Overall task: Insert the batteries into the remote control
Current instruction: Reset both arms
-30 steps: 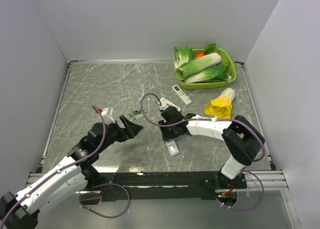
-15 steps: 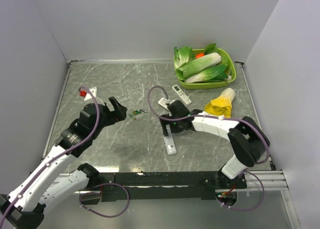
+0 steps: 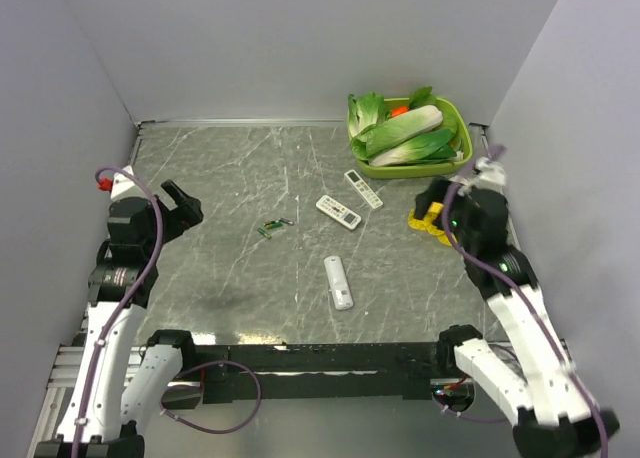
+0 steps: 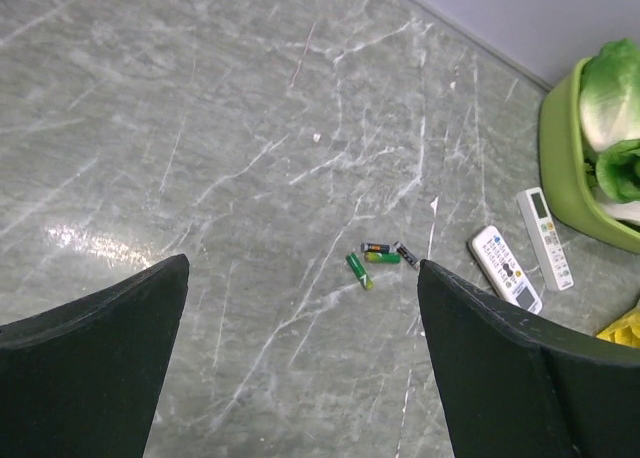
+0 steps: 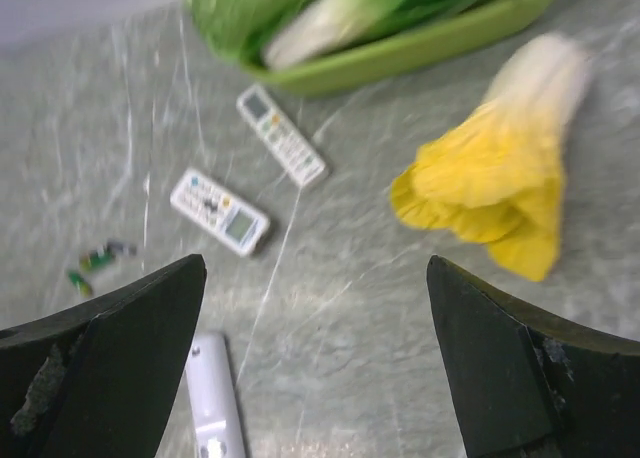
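1. Both arms have drawn back from the middle of the worktop [image 3: 230, 168]. The right tool [image 3: 436, 200], which hung over the remote control [image 3: 338, 282] half a second ago, now sits up to the right of it and farther from the arm bases.
2. Over the same half second the left tool [image 3: 183, 200] has moved farther left of the remote control, close to the worktop's left edge.
3. The remote control has not shifted. It lies flat and alone on the worktop, its long side running roughly away from the bases, with neither tool touching it.
4. Left tool [image 4: 302, 268]: its fingers are spread wide and bare worktop shows between them.
5. Right tool [image 5: 315, 263]: its fingers are also spread wide and grip nothing. The remote control [image 5: 214, 393] lies to their left.
6. A cluster of small cells [image 4: 378, 258] lies left of the remote control and a little beyond it. Some are green and some dark; the dark ones' colour cannot be told.
7. Two other remotes [image 3: 338, 211] [image 3: 363, 189] lie just beyond the remote control.
8. A yellow leafy vegetable [image 5: 500, 168] lies to its right, partly under the right arm.
9. A green tray [image 3: 420, 170] of greens stands beyond that, at the far right.
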Robot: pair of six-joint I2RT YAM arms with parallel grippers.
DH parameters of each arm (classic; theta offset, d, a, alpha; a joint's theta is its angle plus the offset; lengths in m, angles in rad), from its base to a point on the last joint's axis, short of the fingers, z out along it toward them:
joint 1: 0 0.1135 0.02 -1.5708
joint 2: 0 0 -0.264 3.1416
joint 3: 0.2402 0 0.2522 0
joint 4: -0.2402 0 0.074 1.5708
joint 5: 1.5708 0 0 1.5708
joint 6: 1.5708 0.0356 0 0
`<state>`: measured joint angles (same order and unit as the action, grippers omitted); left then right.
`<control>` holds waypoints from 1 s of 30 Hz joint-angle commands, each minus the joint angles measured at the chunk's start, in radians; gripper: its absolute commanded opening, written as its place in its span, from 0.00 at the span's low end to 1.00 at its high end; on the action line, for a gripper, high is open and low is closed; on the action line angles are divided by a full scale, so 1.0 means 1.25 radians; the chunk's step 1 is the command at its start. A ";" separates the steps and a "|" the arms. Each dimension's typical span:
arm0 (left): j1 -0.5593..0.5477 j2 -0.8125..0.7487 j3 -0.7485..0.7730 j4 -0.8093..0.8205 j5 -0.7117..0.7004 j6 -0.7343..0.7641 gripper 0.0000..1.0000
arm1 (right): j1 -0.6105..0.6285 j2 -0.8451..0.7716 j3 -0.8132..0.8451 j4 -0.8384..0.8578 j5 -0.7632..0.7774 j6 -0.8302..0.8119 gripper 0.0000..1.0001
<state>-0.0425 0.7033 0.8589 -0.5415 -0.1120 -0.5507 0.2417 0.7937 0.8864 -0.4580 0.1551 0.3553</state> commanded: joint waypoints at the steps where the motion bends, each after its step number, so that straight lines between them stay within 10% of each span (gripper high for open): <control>1: 0.007 -0.074 0.014 0.006 0.025 0.029 0.97 | -0.020 -0.147 -0.037 -0.097 0.154 0.035 1.00; 16: 0.007 -0.277 -0.033 -0.017 -0.028 0.044 0.97 | -0.020 -0.577 -0.165 -0.058 0.250 -0.036 1.00; 30: 0.006 -0.284 0.009 -0.052 -0.048 0.031 0.97 | -0.019 -0.658 -0.233 -0.029 0.240 -0.047 1.00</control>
<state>-0.0387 0.3550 0.8265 -0.6083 -0.1547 -0.5102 0.2195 0.0116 0.5934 -0.5163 0.4522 0.3096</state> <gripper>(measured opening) 0.972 0.994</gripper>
